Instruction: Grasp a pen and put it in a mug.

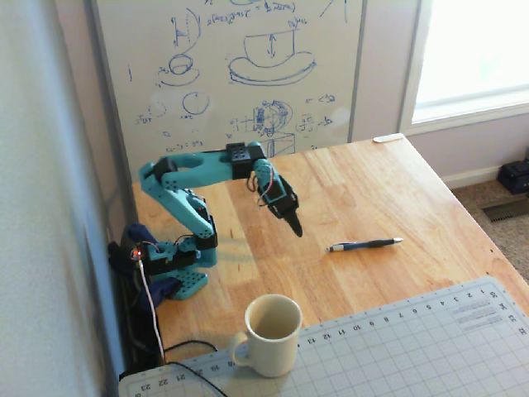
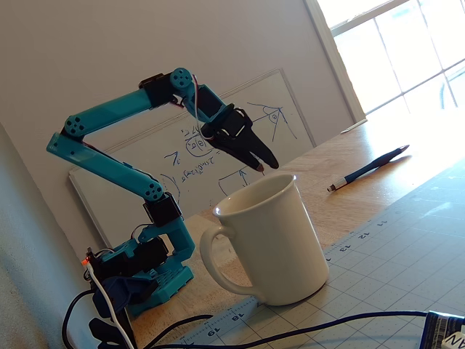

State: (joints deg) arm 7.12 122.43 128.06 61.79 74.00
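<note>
The dark blue pen [image 1: 364,245] lies flat on the wooden table, right of the arm, silver tip pointing left; it also shows in the low fixed view [image 2: 367,169]. The cream-white mug [image 1: 270,334] stands upright on the edge of the grey cutting mat, handle to the left, and fills the foreground of the low view [image 2: 270,247]. It is empty. My gripper [image 1: 295,227] hangs in the air above the table, left of the pen and behind the mug, pointing down. In the low view the gripper [image 2: 267,165] has its jaws part open and holds nothing.
A grey gridded cutting mat [image 1: 397,347] covers the table's front. A whiteboard [image 1: 240,66] leans against the wall behind the arm. Cables [image 2: 290,331] run across the mat at the front left. The teal arm base [image 1: 178,265] is clamped at the table's left edge.
</note>
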